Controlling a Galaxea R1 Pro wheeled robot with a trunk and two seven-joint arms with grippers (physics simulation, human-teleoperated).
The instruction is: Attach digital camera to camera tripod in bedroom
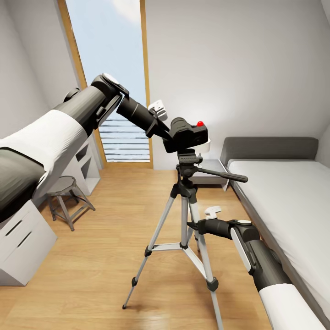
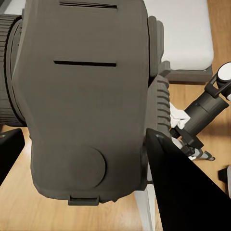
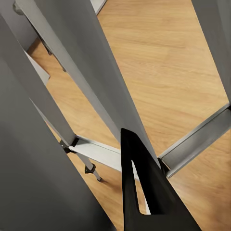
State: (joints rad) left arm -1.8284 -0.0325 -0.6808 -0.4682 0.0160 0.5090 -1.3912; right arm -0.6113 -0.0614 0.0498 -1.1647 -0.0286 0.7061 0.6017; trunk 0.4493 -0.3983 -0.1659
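Note:
My left gripper (image 1: 179,135) is shut on the digital camera (image 1: 189,134), a small black box with a round red button (image 1: 200,123) on top. The camera rests right at the black head (image 1: 188,160) of the camera tripod, whose pan handle (image 1: 224,174) points right. In the left wrist view the camera's top (image 2: 86,86) sits between my two black fingers (image 2: 183,192). My right gripper (image 1: 192,225) grips a silver tripod leg (image 1: 198,238) halfway down. The right wrist view shows one finger (image 3: 144,192) against a leg (image 3: 91,77); the other finger is hidden.
This is the bedroom: a low grey bed (image 1: 284,192) along the right, a nightstand (image 1: 208,167) behind the tripod, a round stool (image 1: 64,185) and white drawers (image 1: 23,243) on the left, a tall window (image 1: 110,55) at the back. Open wood floor (image 1: 105,256) lies in front of the tripod.

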